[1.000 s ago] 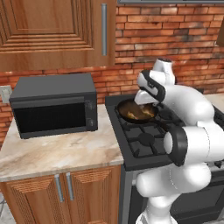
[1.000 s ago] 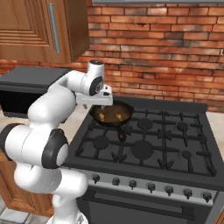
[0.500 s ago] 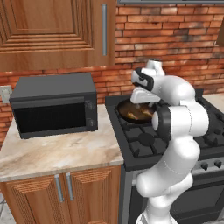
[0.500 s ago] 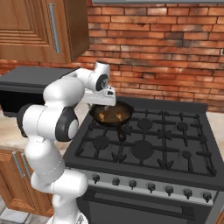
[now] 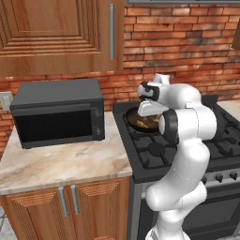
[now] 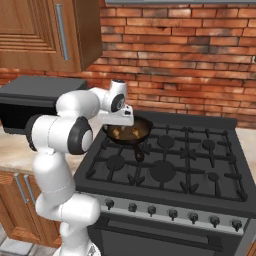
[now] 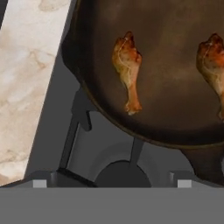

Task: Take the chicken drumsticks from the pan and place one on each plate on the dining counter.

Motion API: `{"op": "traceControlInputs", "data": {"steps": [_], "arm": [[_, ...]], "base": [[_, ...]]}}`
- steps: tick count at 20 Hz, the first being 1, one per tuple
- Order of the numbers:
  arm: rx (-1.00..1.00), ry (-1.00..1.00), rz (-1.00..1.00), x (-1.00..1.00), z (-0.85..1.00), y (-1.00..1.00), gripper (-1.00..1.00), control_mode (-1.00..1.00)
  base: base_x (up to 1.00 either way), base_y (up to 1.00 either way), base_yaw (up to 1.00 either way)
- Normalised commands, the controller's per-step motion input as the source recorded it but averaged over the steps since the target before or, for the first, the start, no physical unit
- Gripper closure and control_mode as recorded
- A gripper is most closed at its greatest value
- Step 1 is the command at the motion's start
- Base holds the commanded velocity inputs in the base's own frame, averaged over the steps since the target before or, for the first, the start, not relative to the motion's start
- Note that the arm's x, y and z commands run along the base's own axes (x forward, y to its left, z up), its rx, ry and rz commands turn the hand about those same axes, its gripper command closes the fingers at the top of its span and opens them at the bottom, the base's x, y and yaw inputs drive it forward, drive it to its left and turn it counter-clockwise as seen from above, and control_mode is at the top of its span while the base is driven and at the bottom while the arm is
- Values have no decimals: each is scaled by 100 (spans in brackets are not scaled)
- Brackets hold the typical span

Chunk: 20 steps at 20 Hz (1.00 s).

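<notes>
Chicken drumsticks, two, in the pan (image 7: 175,65) on the stove's (image 6: 170,170) rear-left burner. Pan: rim cut off in the hand view, partly hidden behind the arm from the base. One drumstick (image 7: 127,70) whole; other drumstick (image 7: 213,65) cropped at the edge. Gripper (image 6: 123,120): above the pan, jaws spread wide, empty; fingertips barely visible.

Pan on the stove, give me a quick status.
Jaws open, gripper above the pan. Both drumsticks lie in it, untouched. Nothing in the way.
</notes>
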Motion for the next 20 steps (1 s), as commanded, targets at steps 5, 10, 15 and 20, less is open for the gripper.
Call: {"op": "traceControlInputs", "data": {"steps": [5,10,15,20], "arm": [[0,1,0,34,-23,2,-100,-100],[0,12,3,43,-10,0,-100,-100],[-3,0,3,35,-19,0,-100,-100],[-4,0,1,40,-25,0,-100,-100]], "base": [[0,0,0],[0,0,0],[0,0,0],[0,0,0]]}}
